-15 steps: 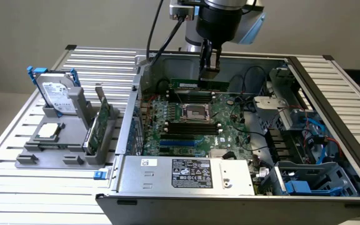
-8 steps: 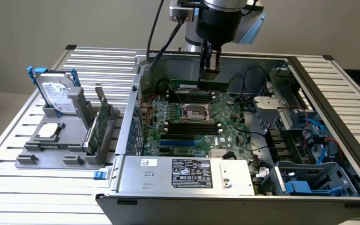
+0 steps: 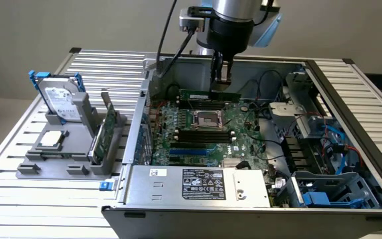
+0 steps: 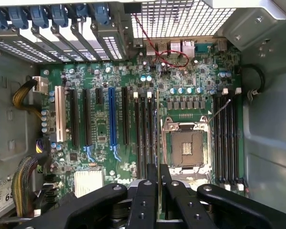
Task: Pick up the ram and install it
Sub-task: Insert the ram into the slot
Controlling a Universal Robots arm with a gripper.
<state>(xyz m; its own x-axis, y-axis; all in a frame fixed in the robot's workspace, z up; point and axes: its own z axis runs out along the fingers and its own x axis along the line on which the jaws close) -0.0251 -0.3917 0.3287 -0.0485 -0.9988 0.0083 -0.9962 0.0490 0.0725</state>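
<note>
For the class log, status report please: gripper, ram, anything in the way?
Gripper shut on ram. Ram level above motherboard, not yet slotted. Nothing seen blocking the way down.

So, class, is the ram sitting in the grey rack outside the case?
No, the jaws hold the ram inside the case, over the motherboard.

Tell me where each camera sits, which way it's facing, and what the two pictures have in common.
Exterior view: off the arm, raised beside the open computer case, looking down into it; shows the arm and the gripper clamped on the ram.
Wrist view: on the wrist, looking straight down at the motherboard; the gripper's black fingers show in front.
Shared: the motherboard, its processor socket and the gripper.
</note>
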